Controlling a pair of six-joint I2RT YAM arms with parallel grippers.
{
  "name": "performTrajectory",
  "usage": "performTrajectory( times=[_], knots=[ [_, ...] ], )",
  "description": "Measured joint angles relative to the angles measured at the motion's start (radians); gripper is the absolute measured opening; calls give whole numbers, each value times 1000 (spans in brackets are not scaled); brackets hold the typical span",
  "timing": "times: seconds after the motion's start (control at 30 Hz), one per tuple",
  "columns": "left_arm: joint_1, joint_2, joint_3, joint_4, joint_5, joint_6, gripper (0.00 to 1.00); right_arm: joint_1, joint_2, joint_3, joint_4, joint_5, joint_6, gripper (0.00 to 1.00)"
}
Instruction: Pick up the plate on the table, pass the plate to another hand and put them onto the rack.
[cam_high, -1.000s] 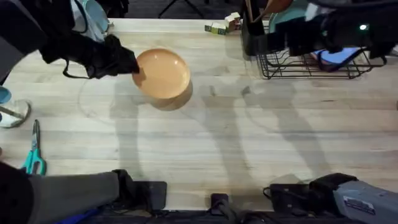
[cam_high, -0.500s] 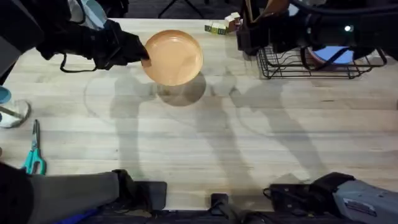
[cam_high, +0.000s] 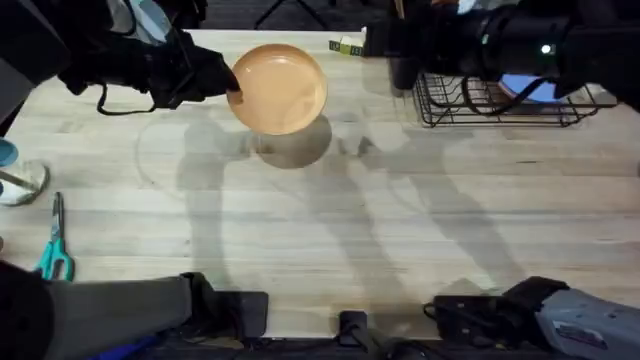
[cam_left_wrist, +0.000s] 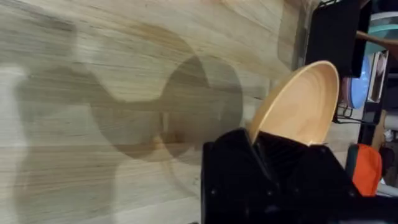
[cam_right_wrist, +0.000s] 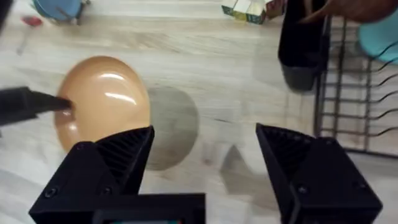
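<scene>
One end effector (cam_high: 228, 95) grips plate (cam_high: 280, 90) rim.

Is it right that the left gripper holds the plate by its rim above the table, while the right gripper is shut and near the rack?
Not quite. The left gripper does hold the plate by its rim above the table, but the right gripper is open, not shut: the right wrist view shows its fingers wide apart. It is near the rack.

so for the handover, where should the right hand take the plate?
Probably the free rim on the rack-facing side. The left hand pinches the plate's opposite edge and holds it above the table, so that rim hangs clear. The right hand is open, facing it; come straight across, one finger on each face of the thin rim.
</scene>
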Motion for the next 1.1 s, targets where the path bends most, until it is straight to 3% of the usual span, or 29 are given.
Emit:
performTrajectory(
  times=[0.23,0.63,1.1],
  knots=[
    [0,0,0,0,7,0,44,19,12,0,20,-104,111,996],
    [0,0,0,-5,7,0,44,42,128,1,23,-304,141,996],
    [0,0,0,0,8,0,43,67,185,2,96,-349,240,995]
  ],
)
